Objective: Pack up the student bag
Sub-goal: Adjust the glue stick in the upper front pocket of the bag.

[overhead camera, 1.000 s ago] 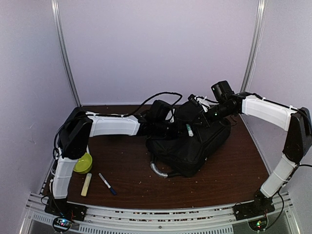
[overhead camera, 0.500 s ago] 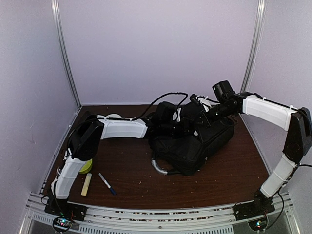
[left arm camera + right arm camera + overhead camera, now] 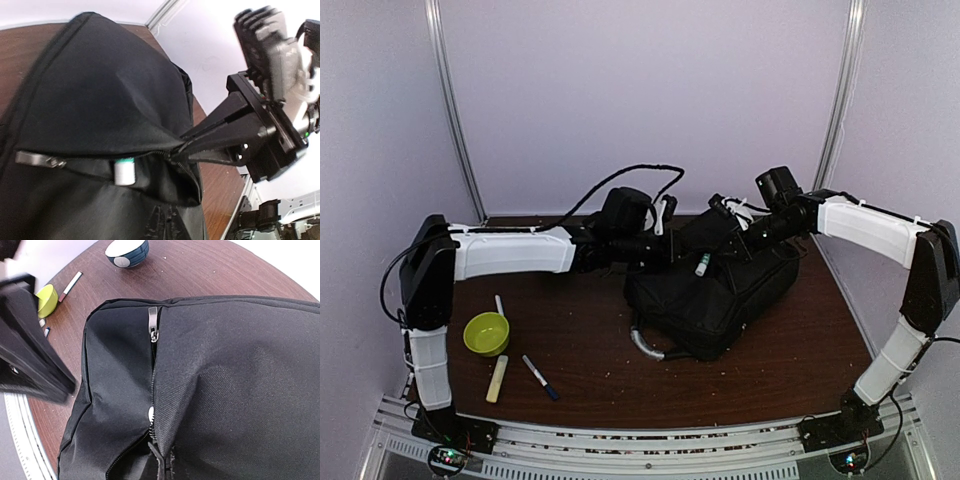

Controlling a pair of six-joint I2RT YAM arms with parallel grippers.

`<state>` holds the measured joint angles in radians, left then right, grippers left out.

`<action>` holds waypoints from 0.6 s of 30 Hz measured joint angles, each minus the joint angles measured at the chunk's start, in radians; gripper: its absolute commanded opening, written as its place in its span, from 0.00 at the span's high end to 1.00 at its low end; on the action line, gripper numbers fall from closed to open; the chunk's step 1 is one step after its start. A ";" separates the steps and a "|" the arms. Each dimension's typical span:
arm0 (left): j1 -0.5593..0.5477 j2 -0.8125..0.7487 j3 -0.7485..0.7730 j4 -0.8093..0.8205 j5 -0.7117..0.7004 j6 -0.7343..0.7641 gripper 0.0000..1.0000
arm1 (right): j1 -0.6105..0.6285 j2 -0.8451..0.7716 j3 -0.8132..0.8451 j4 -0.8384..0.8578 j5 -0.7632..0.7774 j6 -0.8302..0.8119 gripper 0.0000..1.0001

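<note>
The student bag (image 3: 712, 295) is large, black and soft, and lies right of centre with its grey curved handle (image 3: 645, 346) toward the front. My right gripper (image 3: 720, 240) is shut on the edge of the bag's opening and holds the flap up; the left wrist view shows its fingertips (image 3: 186, 145) pinched on the zipper edge. A white marker with a green band (image 3: 124, 170) sticks out of the opening (image 3: 701, 265). My left gripper (image 3: 663, 243) hovers over the left part of the bag; its fingers are not visible in its own view.
A green bowl (image 3: 487, 333), a cream stick (image 3: 497, 378), a blue-capped marker (image 3: 540, 377) and a white pen (image 3: 499, 304) lie at the front left. A blue bowl (image 3: 127, 250) sits at the back. A zipper pull (image 3: 153, 322) lies on the bag's top.
My left arm has risen a little, still over the bag. The marker, covered half a second ago, shows again in the opening. The right arm has held still.
</note>
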<state>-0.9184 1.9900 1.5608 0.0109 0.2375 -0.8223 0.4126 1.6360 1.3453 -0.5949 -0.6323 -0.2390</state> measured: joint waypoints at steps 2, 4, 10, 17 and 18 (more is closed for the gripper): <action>0.000 -0.047 -0.025 -0.043 -0.030 0.044 0.86 | 0.000 0.000 -0.002 0.000 -0.001 -0.001 1.00; 0.000 -0.100 -0.052 -0.104 -0.074 0.100 0.81 | 0.000 0.000 -0.003 0.000 -0.003 -0.001 1.00; 0.023 -0.216 -0.074 -0.343 -0.248 0.258 0.43 | 0.000 0.000 -0.005 0.000 -0.004 -0.002 1.00; 0.257 -0.303 -0.137 -0.666 -0.452 0.304 0.40 | 0.000 0.000 -0.008 0.000 -0.011 -0.009 1.00; 0.304 -0.323 -0.172 -0.689 -0.456 0.295 0.40 | 0.000 0.000 -0.009 0.000 -0.013 -0.011 1.00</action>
<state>-0.6140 1.6672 1.3888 -0.6781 -0.2184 -0.5274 0.4126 1.6363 1.3365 -0.5945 -0.6449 -0.2504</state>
